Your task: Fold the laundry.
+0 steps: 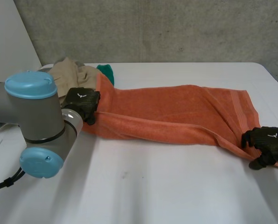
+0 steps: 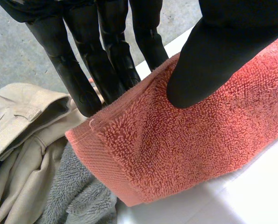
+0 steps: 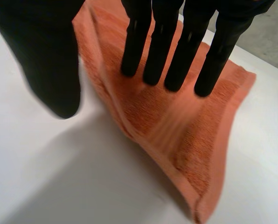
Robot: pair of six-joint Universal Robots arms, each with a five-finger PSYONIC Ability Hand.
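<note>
An orange towel (image 1: 176, 112) lies stretched across the white table (image 1: 153, 186), folded lengthwise. My left hand (image 1: 83, 100) holds its left end. In the left wrist view the thumb (image 2: 213, 56) presses on the towel (image 2: 185, 154) from one side and the fingers (image 2: 83, 79) stand behind its folded edge, pinching it. My right hand (image 1: 268, 142) is at the towel's near right corner. In the right wrist view its straight fingers (image 3: 167, 46) hover over the towel (image 3: 176, 121), and the thumb (image 3: 50, 70) is apart, over bare table.
A beige garment (image 1: 69, 74) and a green cloth (image 1: 106, 72) are heaped at the back left, behind my left hand. A grey towel (image 2: 78, 196) lies beside the beige garment (image 2: 22, 135). A concrete wall rises behind the table.
</note>
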